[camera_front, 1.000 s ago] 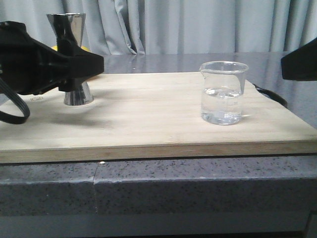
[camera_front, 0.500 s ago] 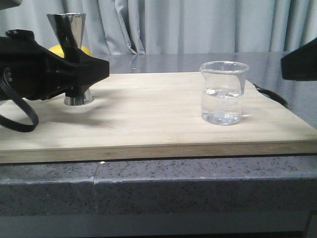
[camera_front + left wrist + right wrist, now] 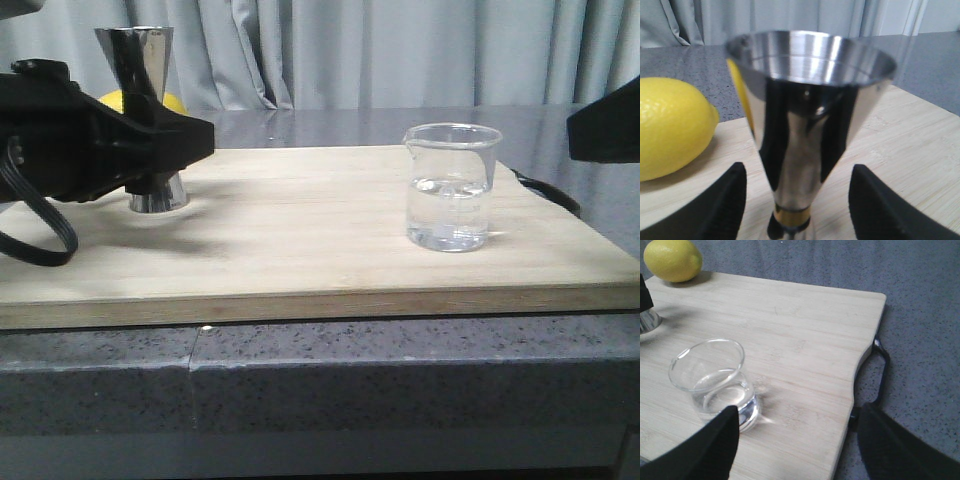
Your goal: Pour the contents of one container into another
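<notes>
The beaker (image 3: 451,187) stands upright on the board's (image 3: 300,240) right side, at ten o'clock from the right gripper (image 3: 795,440), whose fingers are apart. The left gripper (image 3: 797,200) stands open around the jigger (image 3: 807,125).

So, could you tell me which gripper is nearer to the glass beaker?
Right. The right gripper hovers open beside the beaker; the left gripper is across the board, straddling the jigger.
</notes>
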